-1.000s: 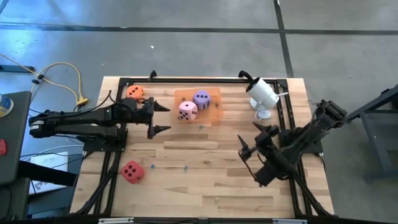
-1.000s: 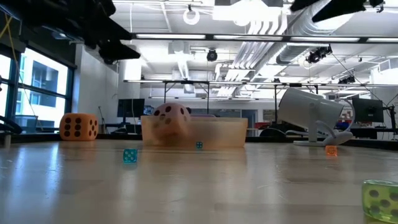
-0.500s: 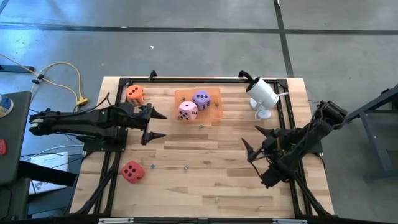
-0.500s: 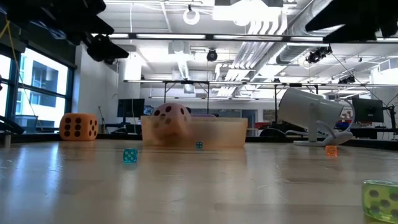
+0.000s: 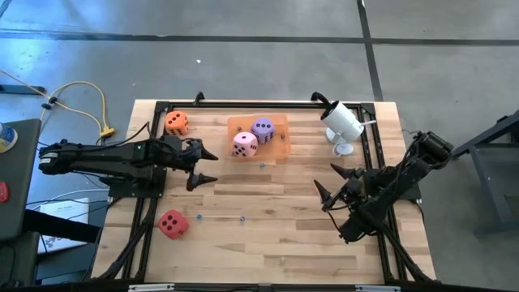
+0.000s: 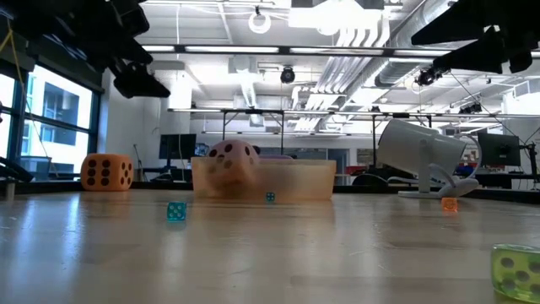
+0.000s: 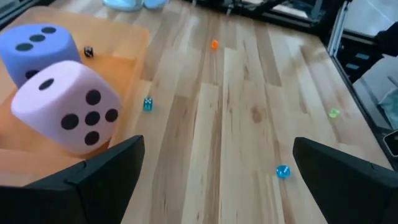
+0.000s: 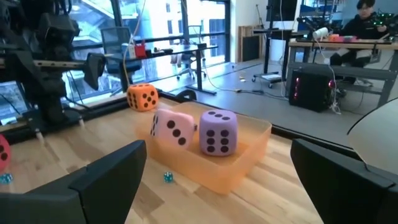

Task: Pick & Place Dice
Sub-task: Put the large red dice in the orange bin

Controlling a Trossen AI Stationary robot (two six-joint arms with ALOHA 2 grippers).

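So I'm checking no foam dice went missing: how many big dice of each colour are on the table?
orange die: 1
pink die: 1
purple die: 1
red die: 1
Total: 4

Your open workshop behind the table

You see grey concrete floor (image 5: pixel 243 49), bright windows (image 6: pixel 51 118), white ceiling ducts (image 6: pixel 363 34), strip lights, and desks (image 8: pixel 336 46) with a seated person (image 8: pixel 367 18).
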